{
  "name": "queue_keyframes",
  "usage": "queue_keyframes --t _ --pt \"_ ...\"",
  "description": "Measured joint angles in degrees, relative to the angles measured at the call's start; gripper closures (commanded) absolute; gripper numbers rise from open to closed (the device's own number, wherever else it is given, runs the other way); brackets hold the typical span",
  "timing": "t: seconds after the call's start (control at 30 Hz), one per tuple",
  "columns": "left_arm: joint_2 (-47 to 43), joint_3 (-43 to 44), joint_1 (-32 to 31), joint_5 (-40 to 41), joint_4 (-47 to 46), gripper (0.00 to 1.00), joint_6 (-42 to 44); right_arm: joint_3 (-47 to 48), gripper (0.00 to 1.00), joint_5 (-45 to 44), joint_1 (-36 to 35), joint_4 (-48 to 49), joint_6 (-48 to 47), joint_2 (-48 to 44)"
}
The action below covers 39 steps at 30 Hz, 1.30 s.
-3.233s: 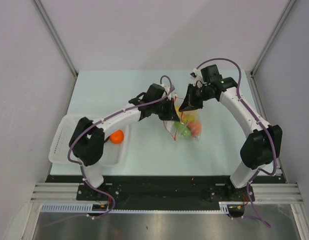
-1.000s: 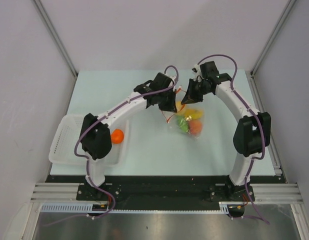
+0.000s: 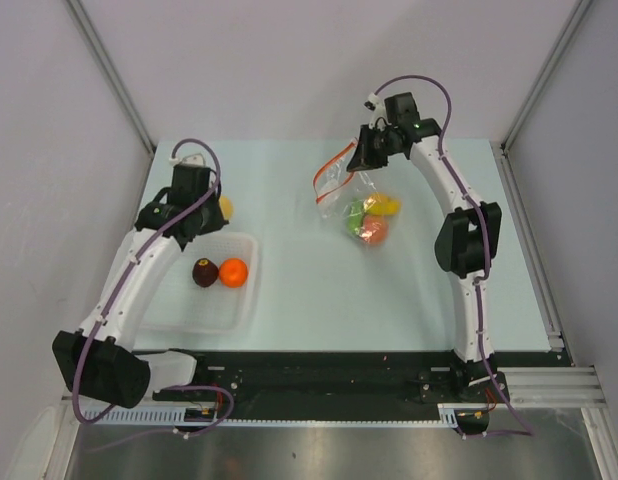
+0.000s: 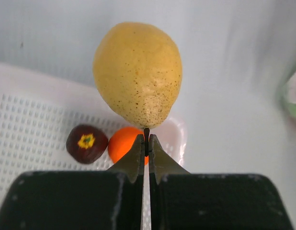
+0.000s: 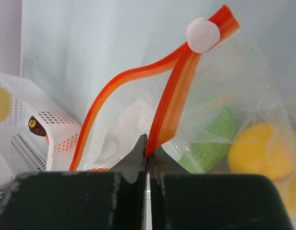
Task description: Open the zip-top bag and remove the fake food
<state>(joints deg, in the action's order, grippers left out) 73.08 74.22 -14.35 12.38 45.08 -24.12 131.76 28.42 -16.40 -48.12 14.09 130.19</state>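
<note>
The clear zip-top bag [image 3: 357, 200] lies at the table's back middle, its red-orange zip strip [image 5: 172, 91] gaping open. My right gripper [image 5: 148, 152] is shut on one side of the strip and holds the bag's mouth up; it also shows in the top view [image 3: 367, 160]. Green, yellow and peach fake food [image 3: 372, 218] sits inside the bag. My left gripper [image 4: 146, 140] is shut on the stem of a yellow pear [image 4: 137, 72] and holds it above the white basket [image 3: 169, 300]. It shows left of centre in the top view [image 3: 211, 205].
In the basket lie a dark purple fruit [image 3: 205, 272] and an orange one [image 3: 233, 271]. White walls with metal rails enclose the table on three sides. The arm bases stand at the near edge.
My left arm has swung from the bag to the left with the yellow pear. A dark purple fruit now lies in the basket. My right gripper has drawn the bag's strip farther back.
</note>
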Motion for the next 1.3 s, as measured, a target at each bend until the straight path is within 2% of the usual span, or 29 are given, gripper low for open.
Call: queue_keyframes --t 0.23,0.27,0.3,0.33,0.43,0.63,0.8,0.9,0.97,1.0,1.07,1.13,1.3 --pt "-3.5 -12.2 0.79 -0.02 3.87 1.0 -4.52 0.26 1.0 2.99 -0.72 -0.24 -0.22 0.76" --pt "-3.98 -13.77 0.79 -0.11 4.07 0.96 -5.2 0.26 1.0 3.58 -0.96 -0.22 -0.28 0.76" --pt "-4.57 -15.21 0.81 -0.2 4.46 0.88 -5.92 0.24 1.0 3.96 -1.22 -0.24 -0.42 0.76" --pt "-5.25 -16.46 0.81 -0.39 5.03 0.7 -6.36 0.22 1.0 4.26 -1.55 -0.31 -0.61 0.76" --pt "-7.32 -18.64 0.83 -0.52 6.6 0.45 -7.5 -0.42 1.0 5.27 -2.75 -0.46 -1.05 0.74" --pt "-10.8 -16.59 0.87 0.7 7.48 0.35 -8.46 -5.03 1.0 6.14 -4.42 -0.98 -0.98 0.31" --pt "-11.78 -13.57 0.85 -0.31 4.52 0.39 -8.39 -7.72 1.0 6.58 -4.44 -1.81 -0.57 -1.51" --pt "-11.65 -13.27 0.48 -3.13 1.7 0.44 -8.39 -8.94 1.0 6.6 -4.42 -2.67 -0.57 -4.02" --pt "-10.29 -13.0 0.11 -7.63 -1.81 0.56 -8.41 -9.68 1.0 6.6 -4.37 -3.1 -0.57 -5.81" --pt "-9.14 -13.0 -0.44 -10.58 -4.85 0.63 -8.37 -10.47 1.0 6.62 -4.37 -3.26 -0.59 -7.04" --pt "-6.67 -12.76 -2.47 -15.41 -9.97 0.68 -8.72 -11.65 1.0 6.64 -4.37 -3.72 -0.63 -8.98" --pt "-3.5 -11.34 -5.16 -19.85 -13.84 0.78 -9.27 -12.76 1.0 6.78 -4.37 -4.13 -0.63 -10.49" --pt "9.18 -2.12 -10.6 -30.1 -22.95 0.82 -12.68 -15.23 1.0 6.97 -4.35 -4.68 -0.59 -12.15"
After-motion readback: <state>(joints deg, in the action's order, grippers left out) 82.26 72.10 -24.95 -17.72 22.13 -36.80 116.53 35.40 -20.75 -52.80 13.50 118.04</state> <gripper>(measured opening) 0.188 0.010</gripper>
